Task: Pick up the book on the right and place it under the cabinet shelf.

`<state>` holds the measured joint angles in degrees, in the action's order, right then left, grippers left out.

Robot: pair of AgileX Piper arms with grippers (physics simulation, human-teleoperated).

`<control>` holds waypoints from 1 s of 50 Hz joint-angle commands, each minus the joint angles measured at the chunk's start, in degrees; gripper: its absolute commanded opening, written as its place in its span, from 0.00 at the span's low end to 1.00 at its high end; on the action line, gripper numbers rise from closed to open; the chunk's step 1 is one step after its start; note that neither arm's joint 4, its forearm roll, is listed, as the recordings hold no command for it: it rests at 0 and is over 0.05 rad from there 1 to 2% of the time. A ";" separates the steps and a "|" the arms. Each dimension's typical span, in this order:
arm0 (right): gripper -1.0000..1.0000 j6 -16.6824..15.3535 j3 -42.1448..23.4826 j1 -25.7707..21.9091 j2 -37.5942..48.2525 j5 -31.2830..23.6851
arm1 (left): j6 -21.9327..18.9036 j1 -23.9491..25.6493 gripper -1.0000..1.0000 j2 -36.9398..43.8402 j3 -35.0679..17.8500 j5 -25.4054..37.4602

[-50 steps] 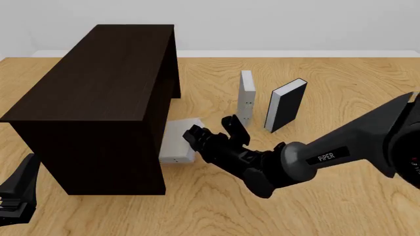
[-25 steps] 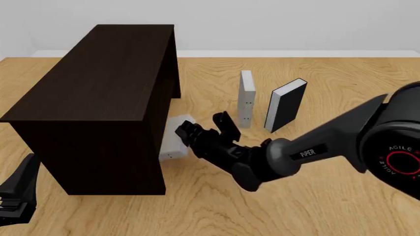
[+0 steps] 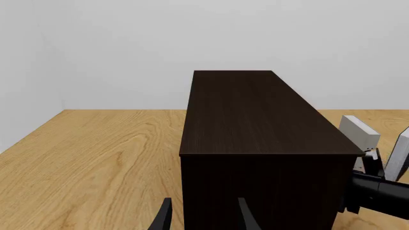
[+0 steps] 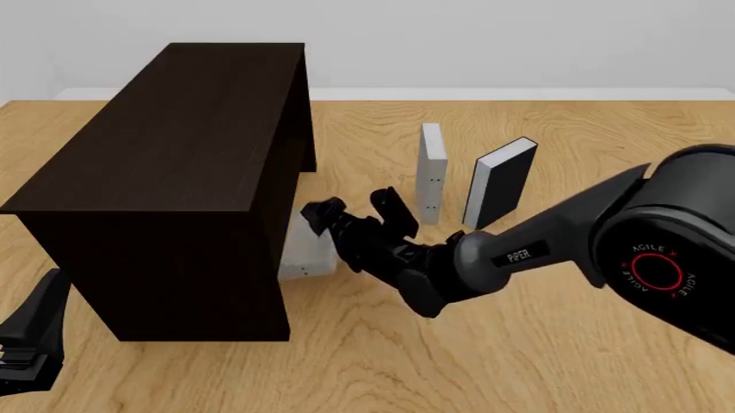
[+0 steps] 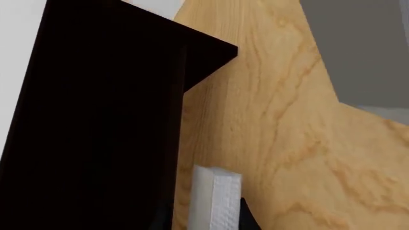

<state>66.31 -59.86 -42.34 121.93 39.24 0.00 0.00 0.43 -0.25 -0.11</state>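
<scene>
Wooden table (image 4: 552, 361), light grain. On it: dark cabinet (image 4: 172, 163) at left; pale grey book (image 4: 308, 251) at cabinet's open side, partly under the top; second grey book (image 4: 432, 172) upright beyond; black book (image 4: 501, 183) standing just beside that one.

The counter (image 4: 574, 361) is light wood with visible grain, extending to the far wall (image 4: 517, 43). That wall is plain pale grey-white, with a lighter strip (image 4: 517, 93) along its base where it meets the counter. Lighting is even and diffuse, with soft shadows only.
</scene>
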 commanded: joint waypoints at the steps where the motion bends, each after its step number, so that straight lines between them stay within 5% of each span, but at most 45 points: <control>1: 1.00 -1.69 -1.94 1.55 0.06 -2.19 | 0.00 0.00 1.00 0.00 0.00 0.00; 7: 1.00 -4.15 -3.70 3.38 0.11 -5.57 | 0.00 0.00 1.00 0.00 0.00 0.00; 12: 1.00 -4.60 1.11 3.96 -4.14 -5.93 | 0.00 0.00 1.00 0.00 0.00 0.00; 37: 1.00 -5.52 11.87 4.11 -9.91 -2.31 | 0.00 0.00 1.00 0.00 0.00 0.00; 43: 1.00 -7.77 13.70 5.21 -14.38 -4.59 | 0.00 0.00 1.00 0.00 0.00 0.00; 44: 1.00 -12.28 11.70 7.65 -16.35 -9.37 | 0.00 0.00 1.00 0.00 0.00 0.00; 47: 1.00 -12.29 13.20 6.30 -18.56 -9.20 | 0.00 0.00 1.00 0.00 0.00 0.00; 49: 1.00 -17.94 11.83 9.27 -22.12 -16.06 | 0.00 0.00 1.00 0.00 0.00 0.00; 50: 1.00 -17.94 11.79 9.27 -22.14 -16.12 | 0.00 0.00 1.00 0.00 0.00 0.00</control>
<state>56.11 -48.32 -36.47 107.13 31.58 0.00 0.00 0.43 -0.25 -0.11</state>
